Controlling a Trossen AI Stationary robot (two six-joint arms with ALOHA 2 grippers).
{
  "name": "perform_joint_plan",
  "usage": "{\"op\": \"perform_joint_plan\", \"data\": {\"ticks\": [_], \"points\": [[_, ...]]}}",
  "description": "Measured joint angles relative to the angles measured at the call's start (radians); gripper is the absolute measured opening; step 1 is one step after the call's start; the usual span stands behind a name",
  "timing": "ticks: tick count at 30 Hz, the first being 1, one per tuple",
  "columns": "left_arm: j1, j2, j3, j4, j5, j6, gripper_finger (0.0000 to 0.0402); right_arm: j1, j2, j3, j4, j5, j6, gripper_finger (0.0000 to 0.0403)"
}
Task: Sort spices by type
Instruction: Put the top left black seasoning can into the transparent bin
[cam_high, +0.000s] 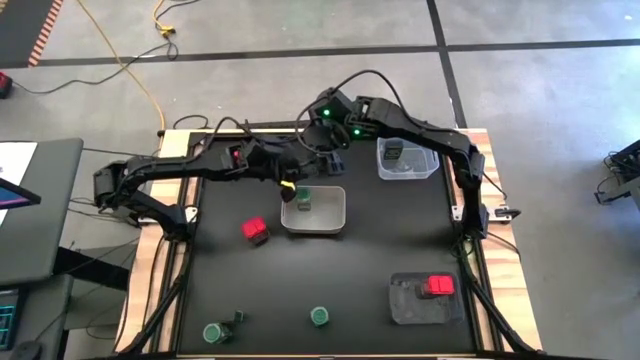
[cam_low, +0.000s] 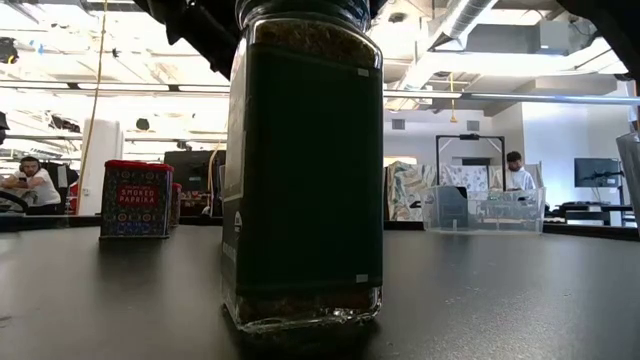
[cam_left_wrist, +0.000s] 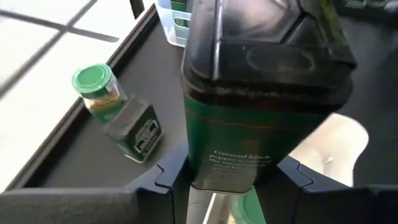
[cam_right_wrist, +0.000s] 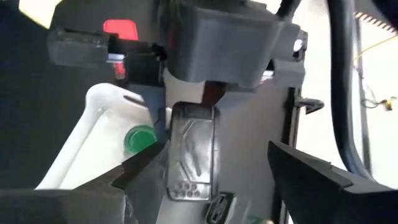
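The left gripper (cam_left_wrist: 231, 177) is clamped on a dark pepper tin (cam_left_wrist: 249, 112) held above the white tray's (cam_high: 335, 222) far edge, its long axis lying along the fingers, while the right gripper (cam_right_wrist: 208, 180) stands open, touching nothing, just beyond it.

Black bench (cam_high: 350, 270) in view, and the white tray (cam_high: 314, 211) sits mid-bench. Beside it to the left, a red box (cam_high: 255, 231). Beyond it on the right, a clear tray (cam_high: 407, 160). Nearer than it: a grey tray (cam_high: 425, 300) rightward, a green-lidded jar (cam_high: 319, 316) straight ahead, another jar (cam_high: 213, 332) leftward.
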Motion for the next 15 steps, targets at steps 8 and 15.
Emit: {"op": "perform_joint_plan", "data": {"ticks": [8, 15], "points": [[-0.009, 0.001, 0.0, 0.004, -0.057, 0.067, 0.0133, 0.013, 0.0, 0.0, -0.015, -0.001, 0.03, 0.0302], [-0.011, 0.001, 0.014, 0.008, -0.074, 0.078, 0.0133, 0.013, 0.001, -0.005, -0.017, -0.002, 0.038, 0.0302]]}}
